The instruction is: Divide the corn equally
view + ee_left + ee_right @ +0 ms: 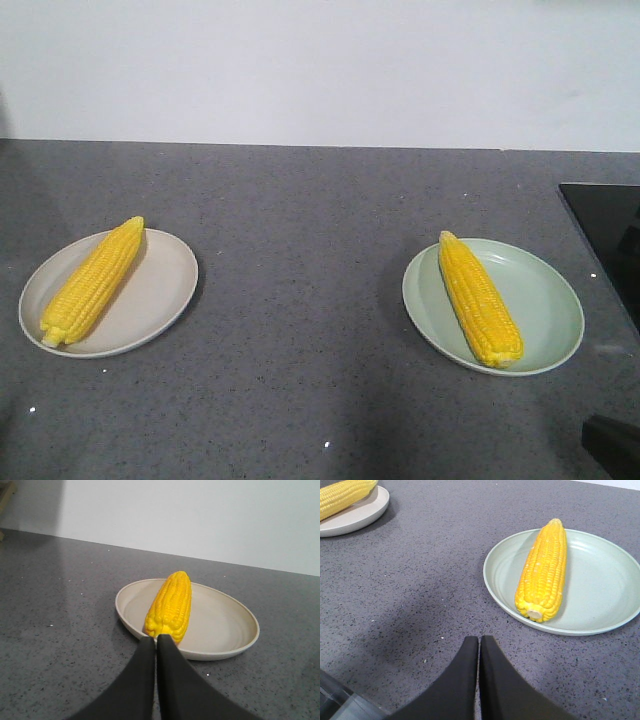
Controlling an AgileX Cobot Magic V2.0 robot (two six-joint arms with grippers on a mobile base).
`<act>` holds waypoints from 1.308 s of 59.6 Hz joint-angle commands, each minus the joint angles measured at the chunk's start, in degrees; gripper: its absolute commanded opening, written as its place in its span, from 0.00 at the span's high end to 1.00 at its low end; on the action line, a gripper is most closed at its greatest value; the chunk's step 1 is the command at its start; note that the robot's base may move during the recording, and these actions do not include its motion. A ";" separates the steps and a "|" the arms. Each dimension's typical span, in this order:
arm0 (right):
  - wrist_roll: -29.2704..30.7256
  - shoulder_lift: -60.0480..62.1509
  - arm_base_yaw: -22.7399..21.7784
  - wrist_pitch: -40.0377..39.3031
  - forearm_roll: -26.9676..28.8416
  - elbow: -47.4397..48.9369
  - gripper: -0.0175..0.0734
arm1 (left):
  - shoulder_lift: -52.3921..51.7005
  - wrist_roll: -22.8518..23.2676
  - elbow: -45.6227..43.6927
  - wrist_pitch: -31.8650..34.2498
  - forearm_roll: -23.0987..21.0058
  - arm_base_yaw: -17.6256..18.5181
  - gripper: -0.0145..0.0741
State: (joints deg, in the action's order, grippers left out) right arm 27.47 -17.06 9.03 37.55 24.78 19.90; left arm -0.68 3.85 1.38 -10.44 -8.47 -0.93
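Your left hand point(156, 642) is closed, its two dark fingers point(135, 680) pressed flat together with nothing between them; it sits low over the grey speckled desk point(60, 645), the tips just short of the near rim of the beige plate point(220, 630). Your right hand point(479, 642) is likewise closed and empty, fingers point(495, 680) meeting along one seam, and it hangs over bare desk point(420, 580), apart from the pale green plate point(600, 585) that lies ahead and to its right.

Nearest the left hand, one corn cob point(171, 607) lies on the beige plate with its blunt stem end toward you, at the near rim, and its length running away across the plate. Nearest the right hand, a second corn cob point(543, 570) lies on the green plate, cut stem end toward you near the front rim, tapered tip pointing away.

From the front view, the two plates stand well apart on the desk point(300, 300): beige plate point(160, 290) at left, green plate point(545, 300) at right, each carrying a single cob. The left cob point(92, 280) lies on a diagonal with its tip reaching past the far rim; the right cob point(478, 298) lies on the opposite diagonal along the plate's left half. A glossy black panel point(610, 230) sits at the right edge of the desk. Beyond, a plain white wall point(320, 70) closes the scene.
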 commanded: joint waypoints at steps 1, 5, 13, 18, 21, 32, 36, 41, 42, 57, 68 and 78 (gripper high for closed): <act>0.30 -0.34 -0.46 -3.71 1.14 1.37 0.81 | -0.85 0.55 -1.26 3.64 -0.14 -0.12 0.84; 0.30 -0.34 -0.46 -3.71 1.14 1.37 0.81 | -0.85 0.55 -1.26 3.62 -0.14 -0.12 0.84; 0.30 -0.34 -0.46 -3.71 1.14 1.37 0.81 | -0.85 0.55 -1.26 3.68 -0.14 -0.12 0.84; 0.30 -0.34 -0.46 -3.71 1.14 1.37 0.81 | -0.85 0.55 -1.26 3.68 -0.14 -0.12 0.84; 0.30 -0.34 -0.46 -3.71 1.14 1.37 0.81 | -0.85 0.55 -1.26 3.68 -0.14 -0.12 0.84; 0.30 -0.34 -0.46 -3.71 1.14 1.37 0.81 | -0.85 0.55 -1.26 3.68 -0.14 -0.12 0.84; 0.30 -0.34 -0.46 -3.71 1.14 1.37 0.81 | -0.85 0.55 -1.26 3.68 -0.14 -0.12 0.84; 0.30 -0.34 -0.46 -3.71 1.14 1.37 0.81 | -0.85 0.55 -1.26 3.68 -0.14 -0.12 0.84; 0.30 -0.34 -0.46 -3.71 1.14 1.37 0.81 | -0.85 0.55 -1.26 3.68 -0.14 -0.12 0.84; 0.37 -0.34 -0.46 -3.82 0.73 1.37 0.81 | -0.85 0.55 -1.26 3.68 -0.14 -0.12 0.84; 0.15 -0.11 -0.46 -5.47 -5.85 -0.16 0.81 | -0.85 0.55 -1.26 3.68 -0.14 -0.12 0.84; -6.58 3.11 -0.46 -18.83 -10.05 -7.84 0.81 | -0.85 0.55 -1.26 3.68 -0.14 -0.12 0.84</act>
State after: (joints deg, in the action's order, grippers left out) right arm 24.99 -15.33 9.03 30.19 16.54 14.39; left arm -0.68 4.03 1.38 -10.48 -8.47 -0.95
